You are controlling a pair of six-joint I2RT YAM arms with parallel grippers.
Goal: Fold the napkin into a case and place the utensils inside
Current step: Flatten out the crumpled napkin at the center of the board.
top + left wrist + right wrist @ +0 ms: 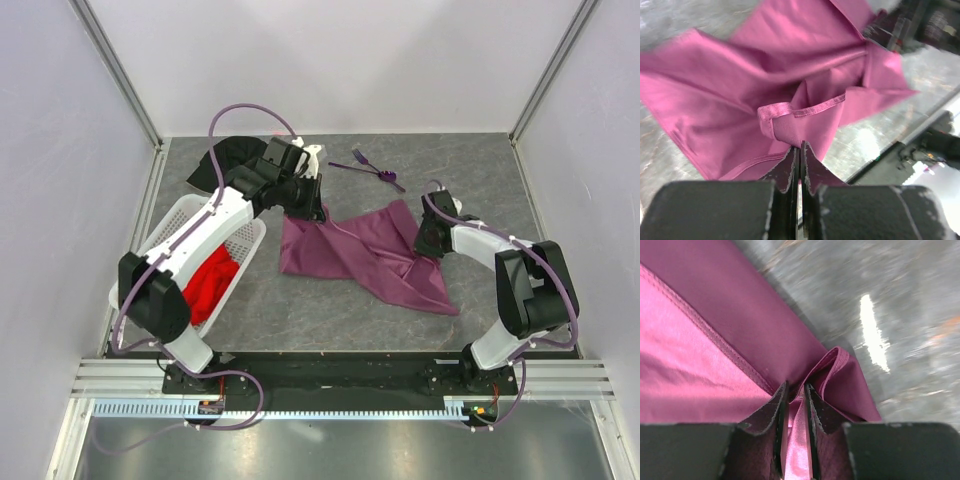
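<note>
The plum-purple napkin (365, 258) lies crumpled and partly lifted in the middle of the table. My left gripper (308, 213) is shut on its far-left corner; in the left wrist view the hemmed edge (805, 107) curls just beyond my closed gripper (800, 148). My right gripper (428, 243) is shut on the napkin's right edge; in the right wrist view cloth (715, 365) is pinched between my fingers (796, 390). The purple utensils (372, 167) lie on the table behind the napkin, one of them a fork.
A white lattice basket (176, 232) with a red cloth (212, 280) stands at the left. A black cap (228, 160) lies at the back left, behind my left arm. Aluminium frame posts and white walls enclose the table.
</note>
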